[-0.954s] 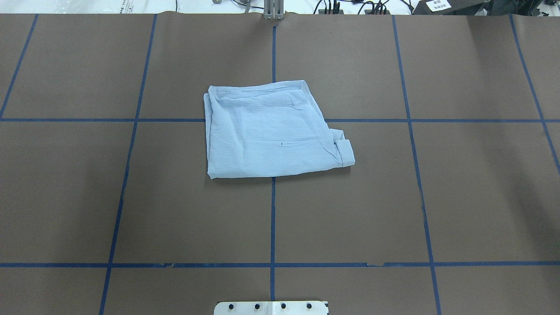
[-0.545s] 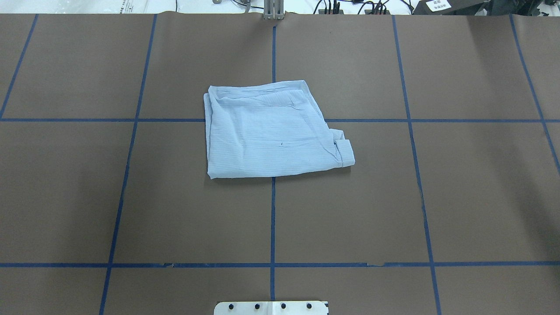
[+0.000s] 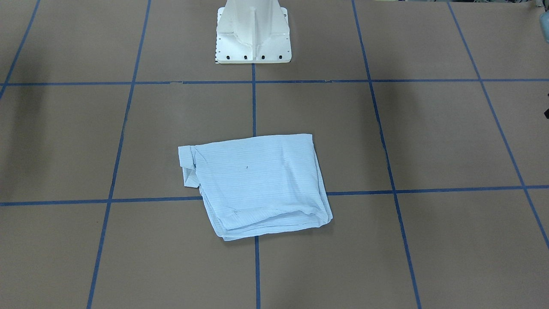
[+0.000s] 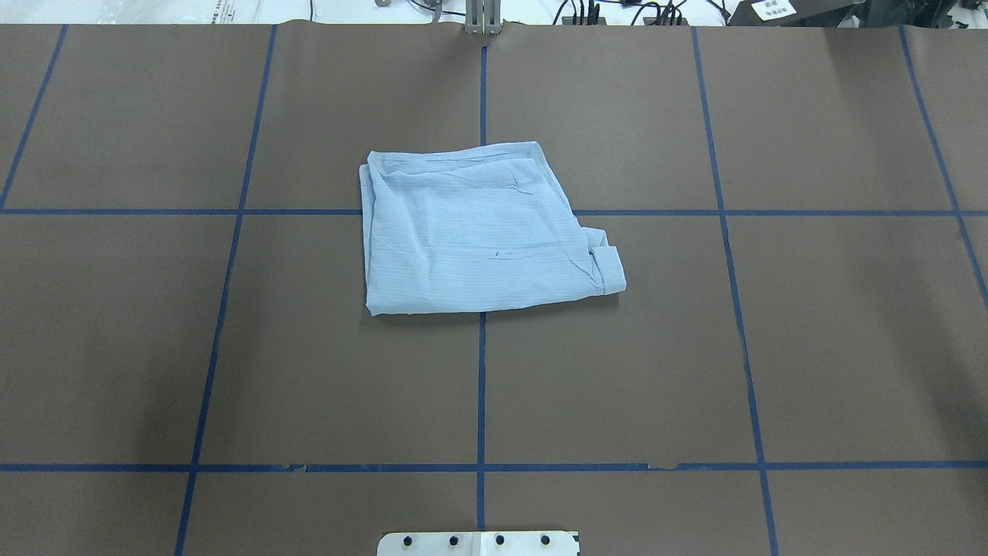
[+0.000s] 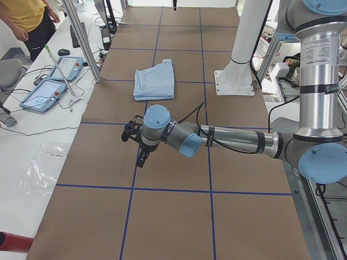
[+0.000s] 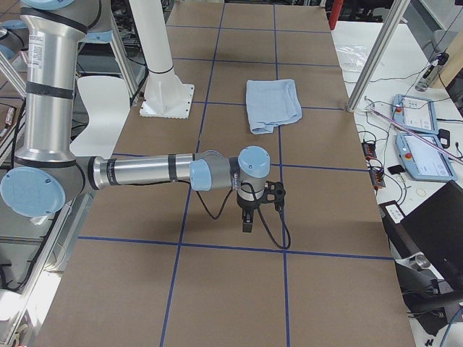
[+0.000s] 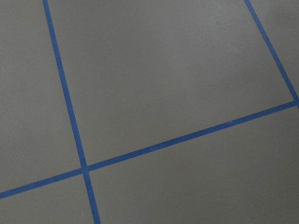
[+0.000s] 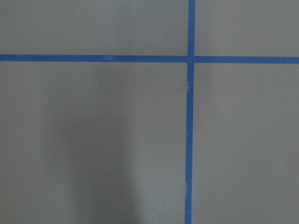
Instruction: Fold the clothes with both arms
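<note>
The pale blue shirt (image 4: pixel 478 232) lies folded into a flat, roughly square packet near the middle of the brown table, with a cuff sticking out at one corner (image 3: pixel 187 159). It also shows in both side views (image 5: pixel 154 81) (image 6: pixel 271 103). Neither arm touches it. My left gripper (image 5: pixel 142 158) hangs over bare table far from the shirt, seen only from the side, so I cannot tell if it is open or shut. The same holds for my right gripper (image 6: pixel 247 220). Both wrist views show only brown table and blue tape.
The white pedestal base (image 3: pixel 253 34) stands at the robot's edge of the table. Blue tape lines (image 4: pixel 480 386) grid the brown surface. A side bench holds teach pendants (image 5: pixel 46 92) and a plastic bag (image 5: pixel 40 168). A person (image 5: pixel 24 21) stands beyond it.
</note>
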